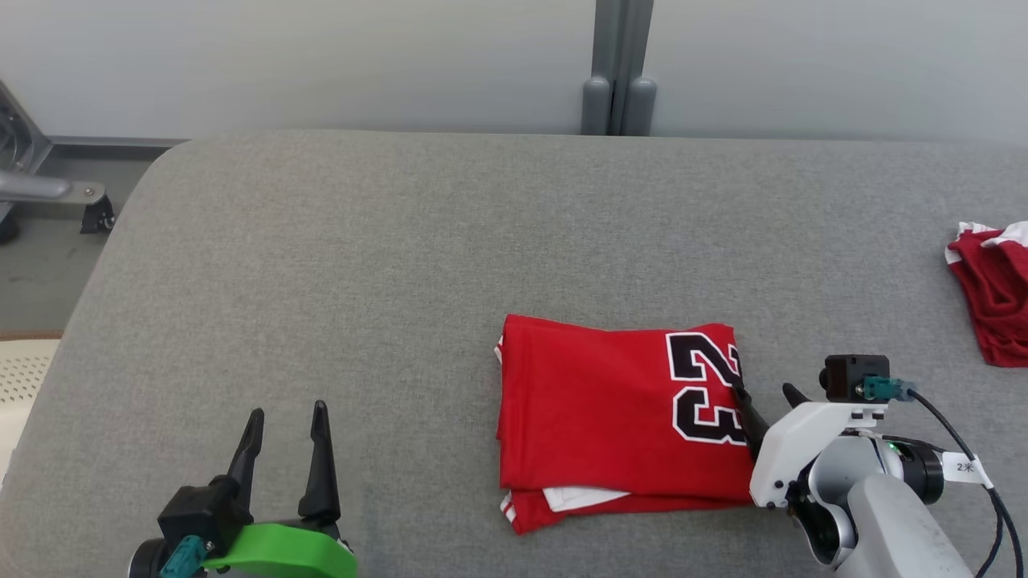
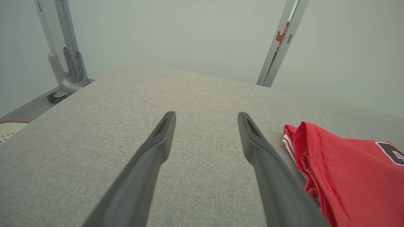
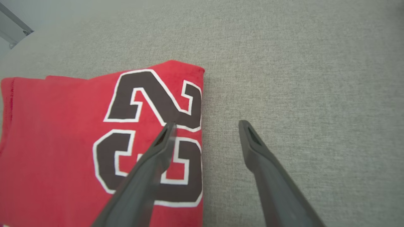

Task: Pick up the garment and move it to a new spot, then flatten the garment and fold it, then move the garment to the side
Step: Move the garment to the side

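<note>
— What could be read there?
— A large "23" [image 1: 705,388], black with a white outline, stood on the folded red garment [image 1: 594,409]. It sat at the garment's right end and lay on its side in the head view.
— Anything else?
— A small white tag [image 1: 966,466], just right of the garment beside the right arm [image 1: 891,522], carried a "2" and one more character, too small to make out for certain.

A broad desk [image 1: 321,265] covered in grey woven fabric, its far left corner rounded, stands close to a pale, evenly lit wall [image 1: 321,56]. A grey metal post [image 1: 618,80] rises behind its far edge. At the left lie grey floor [image 1: 40,273] and a metal bracket [image 1: 48,189].
</note>
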